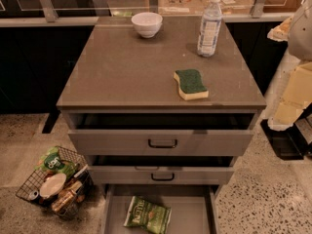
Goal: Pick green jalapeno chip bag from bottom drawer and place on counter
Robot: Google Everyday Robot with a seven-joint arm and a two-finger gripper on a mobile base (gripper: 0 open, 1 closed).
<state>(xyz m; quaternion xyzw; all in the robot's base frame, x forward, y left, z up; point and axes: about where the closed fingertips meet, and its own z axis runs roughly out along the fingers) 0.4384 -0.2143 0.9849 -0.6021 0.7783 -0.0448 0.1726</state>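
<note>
The green jalapeno chip bag (147,212) lies flat on the floor of the bottom drawer (195,213), which is pulled out at the bottom of the view. The bag sits in the drawer's middle, slightly left. The counter (126,72) is the cabinet's grey-brown top. My arm hangs at the right edge of the view, off the cabinet's right side. The gripper (285,140) is the pale part at its lower end, about level with the counter's front edge, far right of and above the bag. It holds nothing that I can see.
On the counter stand a white bowl (147,24) at the back, a water bottle (210,26) at the back right and a green-topped yellow sponge (190,84) near the front right. The two upper drawers are partly open. A wire basket (54,182) of items sits on the floor, left.
</note>
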